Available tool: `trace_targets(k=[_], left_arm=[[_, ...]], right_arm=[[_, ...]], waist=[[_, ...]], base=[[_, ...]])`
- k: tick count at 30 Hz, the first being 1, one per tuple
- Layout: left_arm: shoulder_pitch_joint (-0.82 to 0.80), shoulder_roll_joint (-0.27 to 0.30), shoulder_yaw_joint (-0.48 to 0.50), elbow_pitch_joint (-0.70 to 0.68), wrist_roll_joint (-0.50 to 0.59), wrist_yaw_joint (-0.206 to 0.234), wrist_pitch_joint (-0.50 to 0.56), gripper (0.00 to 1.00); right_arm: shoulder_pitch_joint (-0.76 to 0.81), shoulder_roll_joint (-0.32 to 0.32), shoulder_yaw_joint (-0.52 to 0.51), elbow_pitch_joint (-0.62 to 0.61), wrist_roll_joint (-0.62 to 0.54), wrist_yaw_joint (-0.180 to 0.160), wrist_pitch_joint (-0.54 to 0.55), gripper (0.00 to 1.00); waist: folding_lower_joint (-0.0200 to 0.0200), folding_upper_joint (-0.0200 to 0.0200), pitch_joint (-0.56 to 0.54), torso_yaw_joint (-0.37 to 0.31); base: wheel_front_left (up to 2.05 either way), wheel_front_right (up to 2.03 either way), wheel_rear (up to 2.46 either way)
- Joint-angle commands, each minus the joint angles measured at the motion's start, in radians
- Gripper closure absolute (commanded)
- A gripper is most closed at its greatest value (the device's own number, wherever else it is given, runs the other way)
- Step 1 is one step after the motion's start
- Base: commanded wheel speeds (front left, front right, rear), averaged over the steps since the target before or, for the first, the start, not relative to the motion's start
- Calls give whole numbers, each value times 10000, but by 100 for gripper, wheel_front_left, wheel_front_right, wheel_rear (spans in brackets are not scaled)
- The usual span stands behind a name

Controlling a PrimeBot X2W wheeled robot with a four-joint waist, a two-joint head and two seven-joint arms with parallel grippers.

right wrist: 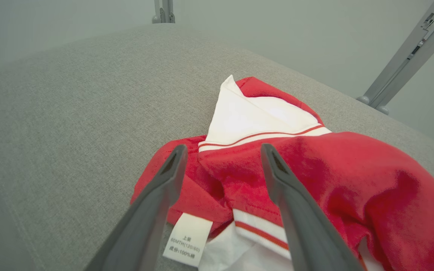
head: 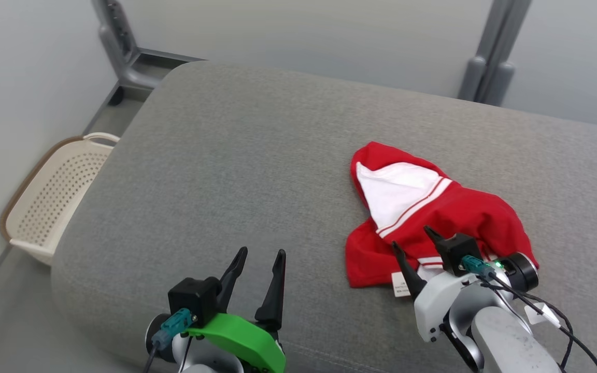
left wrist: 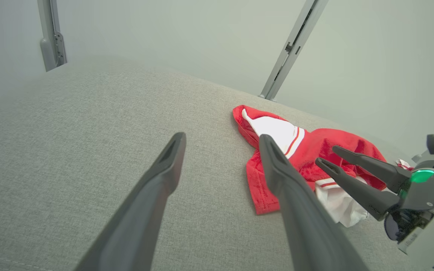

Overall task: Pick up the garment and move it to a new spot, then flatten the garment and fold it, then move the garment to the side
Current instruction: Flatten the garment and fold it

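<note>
Red velvety cloth with white parts makes up the garment [head: 464, 217], which lies crumpled on the right half of the grey fabric-covered worktop [head: 257, 155]. It is bunched into a rough heap, not spread flat. At its far end a red edge curls round a smooth white panel. That panel is bordered by a white band with thin red stripes running slantwise across the heap. Another striped white band and more white cloth show at the near edge, and a small white label [head: 399, 285] with printed text sticks out beside them. In the right wrist view the garment [right wrist: 315, 180] has a soft sheen and deep folds, and the label [right wrist: 187, 239] lies just under the left finger.

The right pincer [head: 411, 236] is at the garment's near edge, fingers spread wide with nothing between them. Seen from the right wrist, this pincer [right wrist: 223, 146] has its tips over the red cloth; whether they touch it cannot be told.

The left pincer [head: 261, 254] is over bare worktop, well apart from the garment to its right, also spread wide and holding nothing. The left wrist view shows that pincer [left wrist: 222, 136] pointing across the worktop, with the garment [left wrist: 315, 146] and the right pincer [left wrist: 326, 154] off to one side.

A cream perforated basket [head: 50, 202] stands on the floor beside the worktop's left edge.
</note>
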State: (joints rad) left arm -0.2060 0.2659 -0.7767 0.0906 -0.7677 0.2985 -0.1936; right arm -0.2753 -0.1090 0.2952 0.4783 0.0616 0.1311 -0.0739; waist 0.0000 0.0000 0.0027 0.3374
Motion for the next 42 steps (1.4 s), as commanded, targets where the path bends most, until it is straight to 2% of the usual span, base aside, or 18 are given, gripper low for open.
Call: trace_targets(k=[1, 4, 8, 12, 20, 21, 22, 24, 25, 34, 42], left_arm=[[151, 14, 39, -114, -23, 59, -29, 0], [164, -46, 44, -171, -47, 69, -87, 0], [180, -185, 54, -195, -90, 42, -171, 0], [214, -263, 98, -95, -141, -22, -279, 0], [331, -320, 194, 2, -169, -71, -427, 0], [338, -309, 207, 1, -159, -69, -439, 0], [354, -295, 217, -12, -152, -60, -444, 0], [390, -254, 215, -26, -119, -39, -458, 0], [407, -238, 217, -31, -102, -23, -460, 0], [457, -173, 207, -107, -92, 41, -458, 0], [559, -59, 197, -152, -163, 112, -383, 0]], right_arm=[[-364, -199, 128, 456, -333, -8, -153, 0], [-630, -384, 247, 912, -753, -8, -180, 0], [-1115, -615, 374, 1690, -1860, -8, -7, 0], [-1436, -638, 330, 2351, -2656, -10, 368, 0], [-1603, -421, -344, 2550, -3731, -13, 759, 0], [-1601, -372, -430, 2510, -3830, -13, 751, 17], [-1605, -330, -519, 2473, -3927, -13, 778, 50], [-1610, -230, -655, 2410, -4060, -13, 808, 86], [-1621, -180, -739, 2361, -4101, -13, 793, 100], [-2279, -115, -718, 1976, -4252, -13, 613, 100], [-3877, -18, -234, 1542, -4067, -13, 604, 100]], waist=[[0, 0, 190, 1227], [0, 0, 289, 1380], [0, 0, 461, 1575], [0, 0, 523, 1640], [0, 0, 407, 1325], [0, 0, 382, 1260], [0, 0, 362, 1188], [0, 0, 322, 1041], [0, 0, 304, 971], [0, 0, 89, 495], [0, 0, -222, 369]], base=[[0, 0, 0], [0, 0, 0], [0, 0, 0], [0, 0, 0], [0, 0, 0], [0, 0, 0], [0, 0, 0], [0, 0, 0], [0, 0, 0], [0, 0, 0], [0, 0, 0]])
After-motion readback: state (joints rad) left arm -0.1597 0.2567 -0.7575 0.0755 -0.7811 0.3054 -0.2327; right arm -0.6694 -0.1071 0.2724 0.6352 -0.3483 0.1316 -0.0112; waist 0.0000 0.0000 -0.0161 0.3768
